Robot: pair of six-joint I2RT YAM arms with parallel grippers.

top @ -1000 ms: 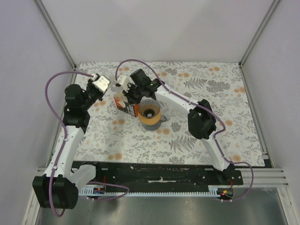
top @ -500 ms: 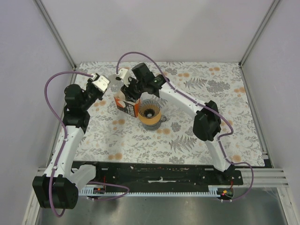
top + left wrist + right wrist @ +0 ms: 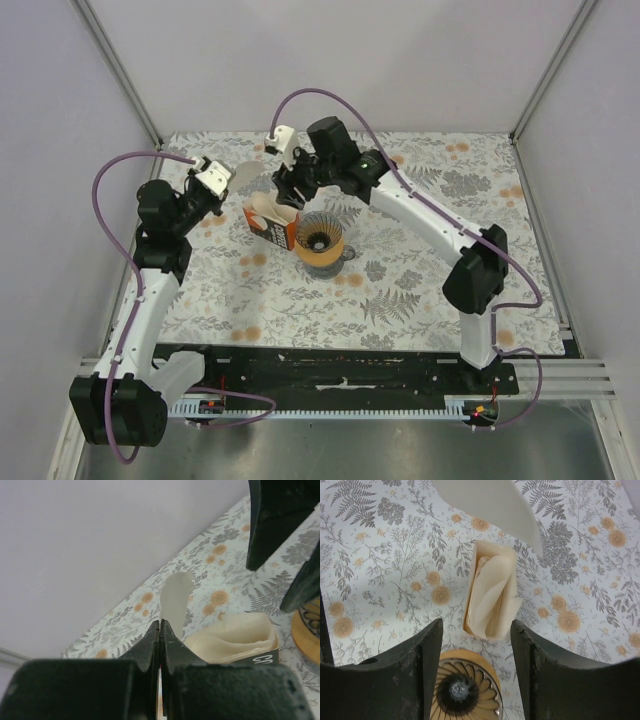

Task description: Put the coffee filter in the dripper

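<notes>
You had two arms over the table (image 3: 450, 210). Your left gripper (image 3: 160, 624) was pressed together on the one filter (image 3: 176, 597), pinching its lower edge so the thin sheet stood up in the air, above and beside the one carton (image 3: 492, 597) with its stack of cream papers. Your right gripper (image 3: 476, 625) hung spread and empty over that carton and the one dripper (image 3: 320, 240). The dripper stood on the table just beside the carton, with no filter in it yet.
</notes>
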